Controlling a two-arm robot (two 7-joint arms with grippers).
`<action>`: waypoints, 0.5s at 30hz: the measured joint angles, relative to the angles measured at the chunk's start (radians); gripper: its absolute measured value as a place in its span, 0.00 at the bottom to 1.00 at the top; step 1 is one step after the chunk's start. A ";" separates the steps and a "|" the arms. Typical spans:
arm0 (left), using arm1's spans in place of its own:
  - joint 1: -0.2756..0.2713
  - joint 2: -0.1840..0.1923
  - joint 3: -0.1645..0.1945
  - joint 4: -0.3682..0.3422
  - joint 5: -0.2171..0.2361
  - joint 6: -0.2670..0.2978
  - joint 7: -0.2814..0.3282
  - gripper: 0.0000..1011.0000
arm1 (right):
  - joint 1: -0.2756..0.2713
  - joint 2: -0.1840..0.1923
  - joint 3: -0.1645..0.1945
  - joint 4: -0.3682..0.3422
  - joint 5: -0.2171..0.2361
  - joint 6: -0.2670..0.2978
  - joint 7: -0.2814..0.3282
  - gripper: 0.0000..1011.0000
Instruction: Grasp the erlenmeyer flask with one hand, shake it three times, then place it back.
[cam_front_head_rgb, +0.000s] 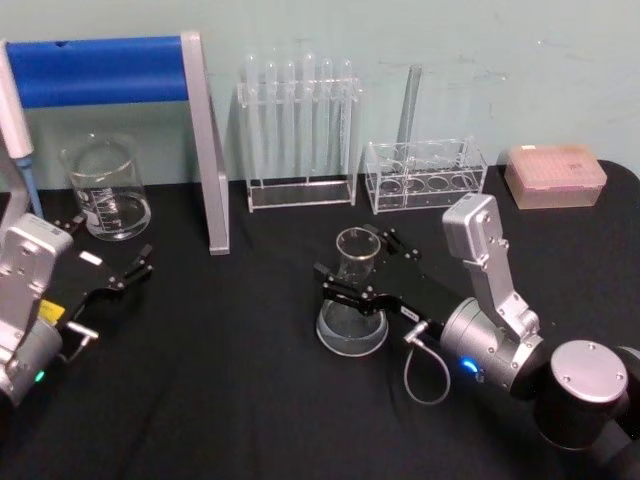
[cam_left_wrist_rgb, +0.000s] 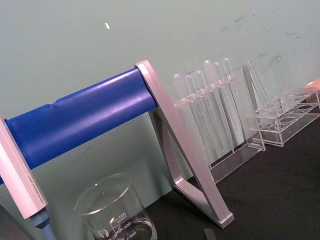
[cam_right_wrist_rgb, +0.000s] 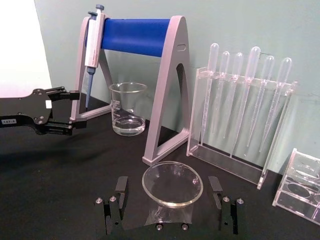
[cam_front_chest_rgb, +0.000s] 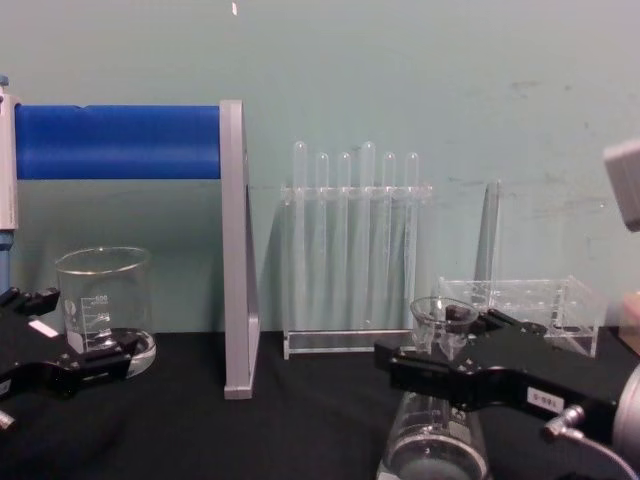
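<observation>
Silver jointed arms with rounded housings end in black blocky grippers: right gripper (cam_front_head_rgb: 367, 269), left gripper (cam_front_head_rgb: 112, 257); a grey cable loop, apparently a blue light

Clear erlenmeyer flask (cam_front_head_rgb: 352, 300), black tabletop (cam_front_head_rgb: 230, 400), blue-barred grey pipette stand (cam_front_head_rgb: 110, 70), pink tip box (cam_front_head_rgb: 555, 175), pale green wall (cam_front_head_rgb: 400, 30).

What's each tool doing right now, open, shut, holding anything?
Left tool: open, holding nothing, near the beaker.
Right tool: open, fingers either side of the erlenmeyer flask neck, not yet closed on it.
</observation>
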 joint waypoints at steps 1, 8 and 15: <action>0.000 0.000 0.000 0.000 0.000 0.000 0.000 0.99 | -0.001 0.001 0.001 -0.002 0.003 0.003 0.001 0.99; 0.000 0.000 0.000 0.000 0.000 0.000 0.000 0.99 | -0.027 0.027 0.012 -0.043 0.028 0.043 0.008 0.99; 0.000 0.000 0.000 0.000 0.000 0.000 0.000 0.99 | -0.071 0.074 0.028 -0.105 0.059 0.075 0.023 0.99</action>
